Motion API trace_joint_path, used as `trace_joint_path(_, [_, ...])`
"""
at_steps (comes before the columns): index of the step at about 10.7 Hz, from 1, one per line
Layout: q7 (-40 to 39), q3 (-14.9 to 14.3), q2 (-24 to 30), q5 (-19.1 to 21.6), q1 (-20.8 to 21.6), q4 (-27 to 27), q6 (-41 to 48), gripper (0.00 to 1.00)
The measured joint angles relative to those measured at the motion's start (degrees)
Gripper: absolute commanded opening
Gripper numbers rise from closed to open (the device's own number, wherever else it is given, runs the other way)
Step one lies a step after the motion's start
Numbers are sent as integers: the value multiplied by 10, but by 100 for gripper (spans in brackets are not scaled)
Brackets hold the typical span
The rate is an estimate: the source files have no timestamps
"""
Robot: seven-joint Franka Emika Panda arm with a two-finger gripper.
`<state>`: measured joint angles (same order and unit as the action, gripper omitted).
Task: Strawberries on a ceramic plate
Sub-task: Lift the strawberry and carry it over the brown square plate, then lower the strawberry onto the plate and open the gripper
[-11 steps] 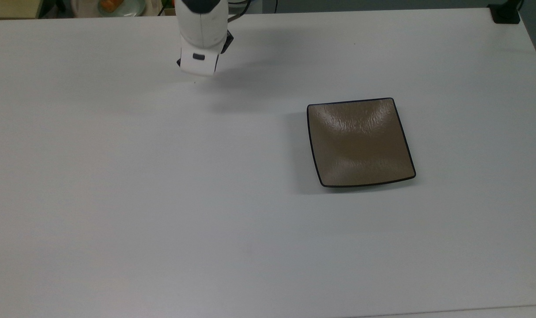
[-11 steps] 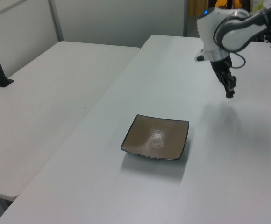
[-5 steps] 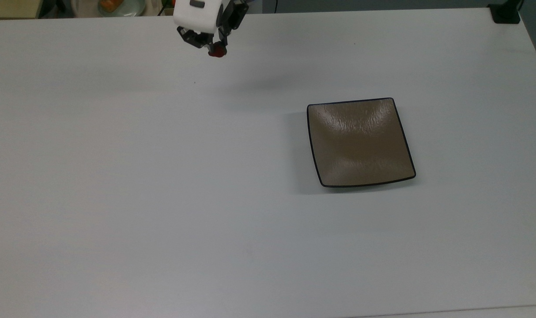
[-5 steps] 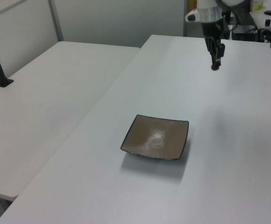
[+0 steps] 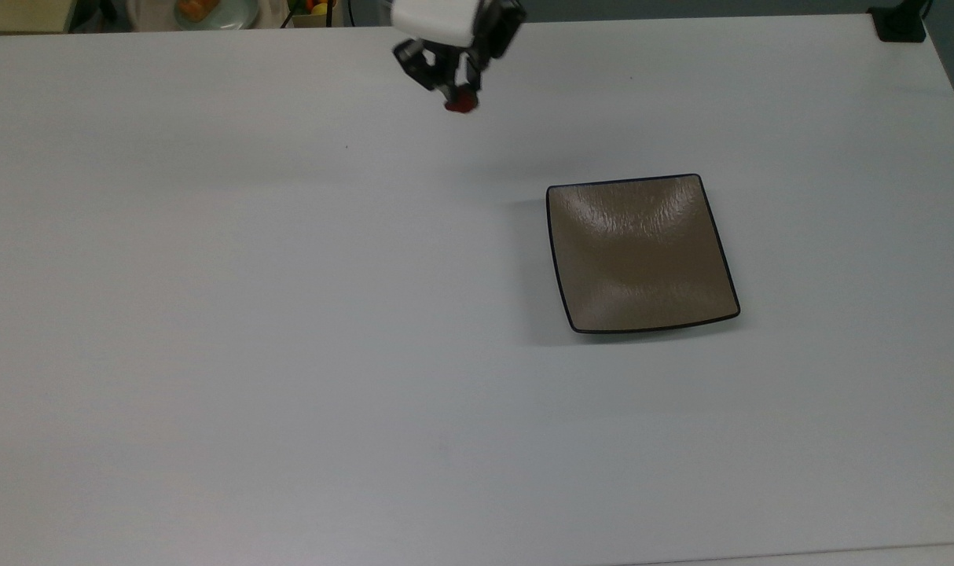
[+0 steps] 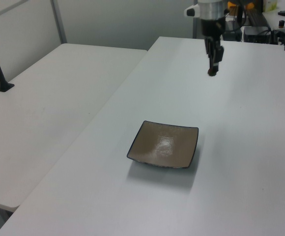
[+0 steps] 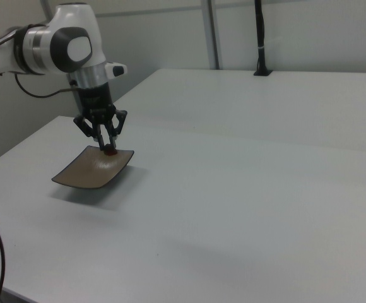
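Strawberry [image 5: 461, 103] now pinched between fingers of gripper [image 5: 455, 93], held in air above table [image 5: 288, 354]. Compared to half second ago, I see gripper shifted toward top view's right, closer to ceramic plate [image 5: 642, 259]. Plate empty, not yet under berry. I judge transport underway; lowering and release remain.

A big white table [image 5: 288, 354] is seen, with a pale round plate [image 5: 214, 12] holding orange food beyond its far edge in the top view, and a black pole [image 7: 259, 38] is stood at the back.
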<state>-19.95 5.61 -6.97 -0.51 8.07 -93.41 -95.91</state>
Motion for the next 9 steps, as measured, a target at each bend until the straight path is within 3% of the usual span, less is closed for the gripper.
trace_joint_path(4, [105, 6, -49, 0, 55, 2, -128, 11])
trace_joint_path(9, [189, 45, -131, 0, 86, 2, -281, 12])
